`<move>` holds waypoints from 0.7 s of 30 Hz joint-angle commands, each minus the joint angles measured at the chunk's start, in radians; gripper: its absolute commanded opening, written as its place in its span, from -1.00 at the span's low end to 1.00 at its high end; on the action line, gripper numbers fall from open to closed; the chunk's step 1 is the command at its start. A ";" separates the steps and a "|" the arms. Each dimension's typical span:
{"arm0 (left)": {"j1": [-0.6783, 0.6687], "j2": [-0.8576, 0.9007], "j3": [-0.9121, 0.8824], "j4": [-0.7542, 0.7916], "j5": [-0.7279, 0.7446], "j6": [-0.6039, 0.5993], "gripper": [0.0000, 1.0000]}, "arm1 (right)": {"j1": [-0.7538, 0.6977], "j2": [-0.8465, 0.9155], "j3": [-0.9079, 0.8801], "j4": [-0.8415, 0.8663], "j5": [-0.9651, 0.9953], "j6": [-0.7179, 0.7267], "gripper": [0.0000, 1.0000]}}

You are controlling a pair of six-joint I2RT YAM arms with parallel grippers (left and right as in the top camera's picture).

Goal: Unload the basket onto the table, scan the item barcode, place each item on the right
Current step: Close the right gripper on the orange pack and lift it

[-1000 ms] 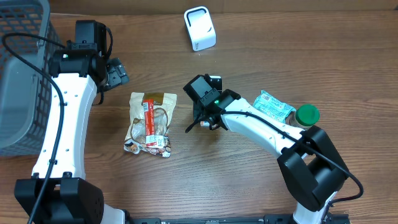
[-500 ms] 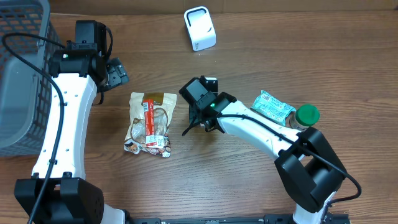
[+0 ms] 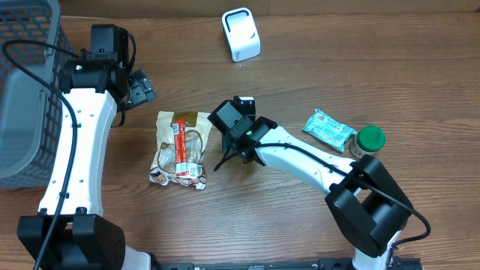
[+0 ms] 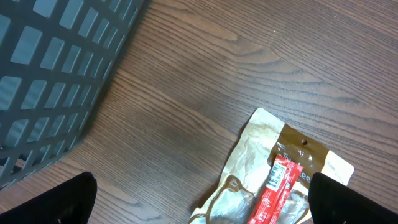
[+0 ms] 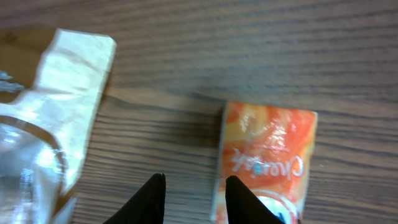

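Basket of grey plastic lattice occupies the far left of the wooden counter. Left gripper hangs beside it, fingers spread wide, holding nothing. Tan crinkled snack pouch with a separate red stick packet on it lies flat next. Right gripper hovers just right of the pouch, fingers narrowly parted over bare wood, pinching nothing. Small glossy orange packet, taken as the item to scan, lies just right of that gap, with one finger crossing its lower left corner in the wrist view. Overhead, it is hidden beneath the wrist. White box-shaped scanner stands well apart at the far edge.

Judgement: item not yet secured. Recommend widening the fingers, shifting right to centre the gap on the packet, gripping across its short side, and keeping the barcode face clear of the fingers
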State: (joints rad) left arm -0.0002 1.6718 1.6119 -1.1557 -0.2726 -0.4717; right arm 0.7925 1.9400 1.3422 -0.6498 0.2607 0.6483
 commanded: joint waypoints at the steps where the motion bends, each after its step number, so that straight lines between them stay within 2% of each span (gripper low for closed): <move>1: 0.000 -0.009 0.011 0.001 0.004 -0.004 1.00 | -0.004 0.015 -0.006 -0.022 0.024 -0.021 -0.34; 16: 0.000 -0.009 0.011 0.001 0.004 -0.004 1.00 | -0.057 0.014 -0.006 -0.137 0.064 -0.073 -0.32; 21: 0.000 -0.009 0.011 0.001 0.004 -0.004 1.00 | -0.066 0.014 0.018 -0.150 0.051 -0.077 -0.24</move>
State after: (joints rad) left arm -0.0002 1.6718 1.6119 -1.1557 -0.2726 -0.4717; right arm 0.7349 1.9526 1.3407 -0.7975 0.3038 0.5842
